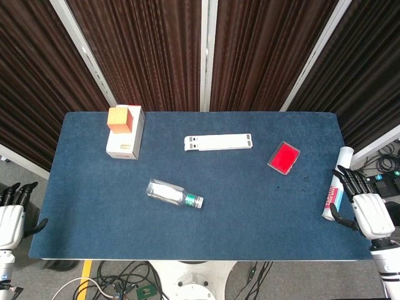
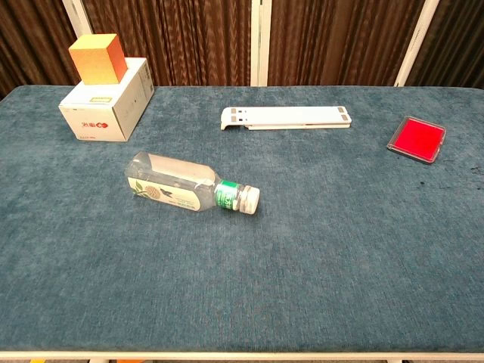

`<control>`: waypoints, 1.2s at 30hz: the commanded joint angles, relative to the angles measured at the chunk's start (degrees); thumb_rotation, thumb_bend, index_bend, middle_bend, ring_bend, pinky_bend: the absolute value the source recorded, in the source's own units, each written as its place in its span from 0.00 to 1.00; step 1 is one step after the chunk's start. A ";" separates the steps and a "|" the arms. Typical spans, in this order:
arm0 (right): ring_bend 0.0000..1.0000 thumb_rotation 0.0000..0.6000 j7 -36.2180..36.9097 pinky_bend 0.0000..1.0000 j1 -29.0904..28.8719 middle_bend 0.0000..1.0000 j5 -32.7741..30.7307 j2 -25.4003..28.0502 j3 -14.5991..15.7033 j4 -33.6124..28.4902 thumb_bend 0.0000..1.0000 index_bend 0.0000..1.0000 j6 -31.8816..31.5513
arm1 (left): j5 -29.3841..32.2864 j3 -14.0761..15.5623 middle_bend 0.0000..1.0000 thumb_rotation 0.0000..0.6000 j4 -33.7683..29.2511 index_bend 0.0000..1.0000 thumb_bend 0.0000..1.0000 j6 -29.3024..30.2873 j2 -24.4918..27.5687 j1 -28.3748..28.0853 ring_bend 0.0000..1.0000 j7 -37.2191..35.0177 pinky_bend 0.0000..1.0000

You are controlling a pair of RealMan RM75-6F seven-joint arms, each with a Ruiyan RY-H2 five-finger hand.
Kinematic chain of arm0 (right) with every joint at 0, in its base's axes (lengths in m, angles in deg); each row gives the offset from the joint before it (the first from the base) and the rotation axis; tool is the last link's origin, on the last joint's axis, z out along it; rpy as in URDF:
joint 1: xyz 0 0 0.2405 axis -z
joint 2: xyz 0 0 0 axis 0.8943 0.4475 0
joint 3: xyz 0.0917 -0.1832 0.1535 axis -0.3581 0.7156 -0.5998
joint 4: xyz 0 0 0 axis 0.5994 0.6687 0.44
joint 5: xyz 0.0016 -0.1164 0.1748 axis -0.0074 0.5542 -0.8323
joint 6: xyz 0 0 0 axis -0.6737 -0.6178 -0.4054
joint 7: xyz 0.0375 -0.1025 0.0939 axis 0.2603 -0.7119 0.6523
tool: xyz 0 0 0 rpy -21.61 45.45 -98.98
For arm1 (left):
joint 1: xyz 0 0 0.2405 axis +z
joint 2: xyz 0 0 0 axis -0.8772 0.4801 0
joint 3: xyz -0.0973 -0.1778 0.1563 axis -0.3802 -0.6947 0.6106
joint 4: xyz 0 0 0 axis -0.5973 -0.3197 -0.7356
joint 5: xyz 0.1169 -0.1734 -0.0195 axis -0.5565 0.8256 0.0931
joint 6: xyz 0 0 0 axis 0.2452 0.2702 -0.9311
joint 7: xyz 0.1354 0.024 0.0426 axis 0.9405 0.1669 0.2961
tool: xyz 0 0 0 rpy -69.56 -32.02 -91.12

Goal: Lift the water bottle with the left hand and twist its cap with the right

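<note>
Only head view showed left hand (image 1: 10, 215) and right hand (image 1: 369, 209), fingers spread, ungrasping, off table (image 1: 262, 231) edges | water bottle (image 2: 189, 186) lay mid-table, well apart.

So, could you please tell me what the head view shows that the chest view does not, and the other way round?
Only the head view shows the left hand beside the table's left edge, the right hand at its right edge, a white tube lying there, and floor cables. Only the chest view shows the leaf print on the bottle's label and red print on the box's side. Both show the water bottle lying on its side, the orange cube on the white box, the flat white stand and the red case.
</note>
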 commanded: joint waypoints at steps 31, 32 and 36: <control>0.00 1.00 1.18 0.00 -1.17 0.00 1.65 4.07 -1.50 -2.64 0.39 0.00 0.30 | -10.57 -6.00 0.15 1.00 4.28 0.14 0.16 -31.75 -8.16 -28.06 0.07 -5.78 0.11; 0.00 1.00 1.12 0.00 -1.16 0.00 1.62 4.04 -1.45 -2.67 0.39 0.00 0.41 | -10.02 -6.16 0.15 1.00 5.70 0.14 0.16 -33.90 -9.92 -29.68 0.07 -4.85 0.11; 0.00 1.00 1.14 0.00 -0.91 0.00 1.40 4.07 -1.24 -2.66 0.39 0.00 0.50 | -6.58 -6.82 0.15 1.00 9.08 0.14 0.16 -39.61 -14.61 -33.54 0.07 -0.76 0.11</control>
